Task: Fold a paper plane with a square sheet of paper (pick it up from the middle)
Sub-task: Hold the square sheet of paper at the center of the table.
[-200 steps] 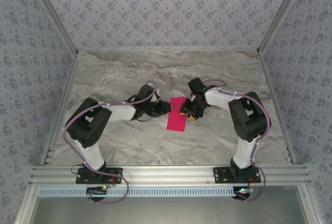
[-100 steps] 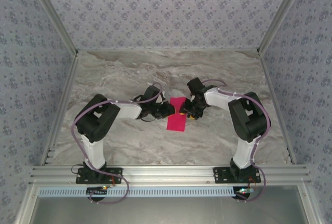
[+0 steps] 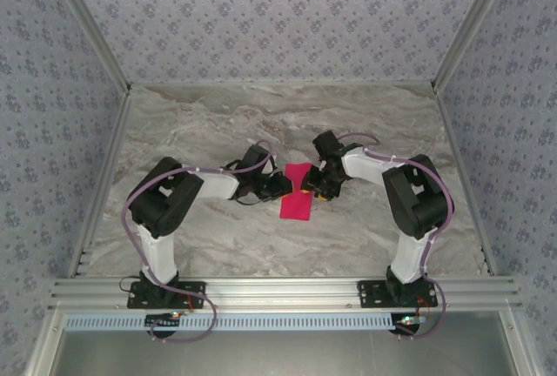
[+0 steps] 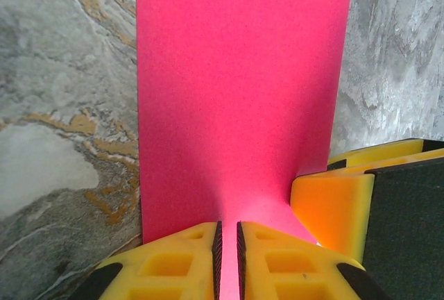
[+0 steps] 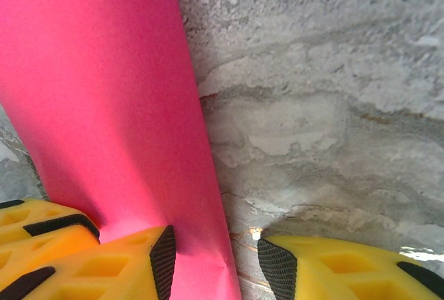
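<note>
The left arm (image 3: 165, 206) and right arm (image 3: 418, 193) bend low over the grey marbled tabletop (image 3: 218, 124) and meet at the thin magenta-pink sheet of paper (image 3: 296, 193), a narrow rectangle lying at its middle. The right hand (image 5: 215, 251) is half-wide, one finger on the sheet and one on bare stone. The left hand (image 4: 227, 234) is narrowed to a slit at the sheet's edge; I cannot tell whether it grips.

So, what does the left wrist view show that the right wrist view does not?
Left wrist: the square sheet of paper across its whole width, both long edges, with the left gripper nearly shut, pink in its slit. Right wrist: the right gripper open astride one paper edge, one finger over bare table. Both: pink paper on the marble table.
</note>
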Robot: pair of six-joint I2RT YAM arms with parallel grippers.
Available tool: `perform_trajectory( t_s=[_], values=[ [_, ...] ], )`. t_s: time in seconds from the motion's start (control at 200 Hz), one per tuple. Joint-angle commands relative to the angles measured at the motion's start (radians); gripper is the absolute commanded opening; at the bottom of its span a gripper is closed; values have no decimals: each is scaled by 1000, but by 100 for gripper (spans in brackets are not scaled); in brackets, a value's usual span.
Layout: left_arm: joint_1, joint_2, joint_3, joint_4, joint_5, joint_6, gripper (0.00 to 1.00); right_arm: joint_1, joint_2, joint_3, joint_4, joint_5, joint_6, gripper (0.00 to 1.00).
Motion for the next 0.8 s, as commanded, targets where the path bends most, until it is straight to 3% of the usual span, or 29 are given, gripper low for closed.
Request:
perform_trajectory(
  t_s=[0.0, 0.794],
  values=[
    [-8, 18, 25, -21, -16, 11, 16, 12, 189, -117, -60, 201, 18, 48],
    [-8, 27, 41, -29, -13, 21, 15, 12, 216, -134, -46, 201, 59, 48]
  ],
)
